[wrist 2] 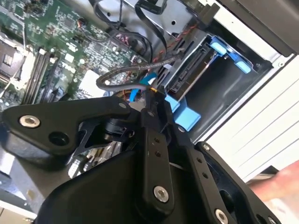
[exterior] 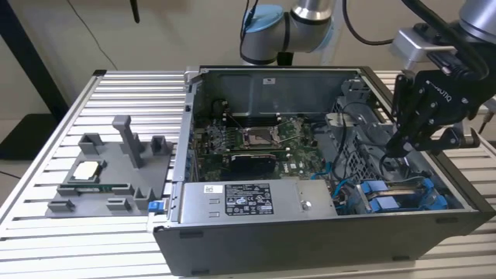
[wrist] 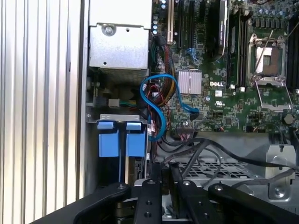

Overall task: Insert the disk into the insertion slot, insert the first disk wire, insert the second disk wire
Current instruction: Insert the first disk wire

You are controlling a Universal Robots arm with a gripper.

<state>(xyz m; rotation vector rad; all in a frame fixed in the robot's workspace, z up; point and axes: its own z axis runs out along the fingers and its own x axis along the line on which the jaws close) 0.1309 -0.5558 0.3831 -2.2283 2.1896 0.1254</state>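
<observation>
**Disk** [wrist 2: 194, 70]: flat, silver-grey body, seen edge-on in the second wrist view. It sits in a bright blue plastic frame, with a dark connector strip along the end that faces the gripper. The label face cannot be made out. It lies inside the slot.

**Slot** [exterior: 385, 195]: narrow grey metal bay with bright blue rails and tabs. It is in the near corner of the computer case [exterior: 310, 247], on the exterior view's right. Two blue tabs stand side by side at its mouth.

**Gripper** [wrist 2: 153, 93]: black, with two fingers, reaching down into the case just above and beside the slot. The fingers are drawn close together. The end of a grey braided wire [wrist 2: 121, 73] appears pinched between the tips, just short of the disk's connector end. The wire loops back over the circuit board.

**Circuit board** [exterior: 256, 145]: green, flat on the case floor, to the exterior view's left of the slot.

**Blue cable** [wrist: 156, 76]: thin, looping between the board and the slot.

**Power supply box** [exterior: 248, 200]: grey with a white label, along the near wall of the case and next to the slot.

**Tray** [exterior: 108, 186]: grey plastic, on the slatted table [exterior: 85, 244], outside the case on the exterior view's left.
</observation>
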